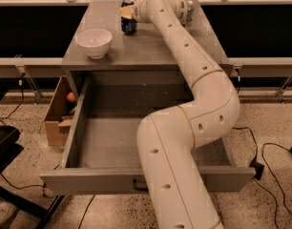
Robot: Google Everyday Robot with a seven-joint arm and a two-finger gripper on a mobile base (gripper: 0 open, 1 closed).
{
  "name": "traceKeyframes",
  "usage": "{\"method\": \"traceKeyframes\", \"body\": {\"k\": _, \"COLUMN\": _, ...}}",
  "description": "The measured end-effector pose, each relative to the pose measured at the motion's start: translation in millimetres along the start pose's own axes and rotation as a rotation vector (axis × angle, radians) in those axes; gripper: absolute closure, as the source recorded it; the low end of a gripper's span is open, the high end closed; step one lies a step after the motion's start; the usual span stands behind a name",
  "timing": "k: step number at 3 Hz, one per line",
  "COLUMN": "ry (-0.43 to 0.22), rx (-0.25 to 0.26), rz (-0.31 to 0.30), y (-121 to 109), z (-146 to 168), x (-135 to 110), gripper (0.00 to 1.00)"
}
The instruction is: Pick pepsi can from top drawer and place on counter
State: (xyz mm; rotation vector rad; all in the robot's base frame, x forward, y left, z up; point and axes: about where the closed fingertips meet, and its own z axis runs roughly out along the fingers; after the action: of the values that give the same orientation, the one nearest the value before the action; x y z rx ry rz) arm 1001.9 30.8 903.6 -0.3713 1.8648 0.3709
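Observation:
The pepsi can, dark blue, stands upright on the counter near its back edge, left of the middle. My gripper is at the can's top, reaching it from the right at the end of the long white arm. The gripper hides part of the upper side of the can. The top drawer is pulled wide open below the counter, and the part of its speckled floor that the arm does not cover holds nothing. Its dark bar handle shows on the front panel.
A white bowl sits on the counter's left front. A pale object is partly hidden behind the arm at the counter's back right. A cardboard box holding an orange ball stands left of the cabinet. Cables lie on the floor at right.

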Motion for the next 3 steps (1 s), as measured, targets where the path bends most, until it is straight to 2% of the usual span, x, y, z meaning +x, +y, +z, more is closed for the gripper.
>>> {"method": "traceKeyframes", "body": {"k": 2, "ry": 0.0, "rx": 0.0, "rz": 0.0, "y": 0.0, "z": 0.0, "x": 0.0, "gripper": 0.13}}
{"method": "traceKeyframes", "body": {"k": 3, "ry": 0.0, "rx": 0.0, "rz": 0.0, "y": 0.1, "z": 0.1, "x": 0.1, "gripper": 0.0}}
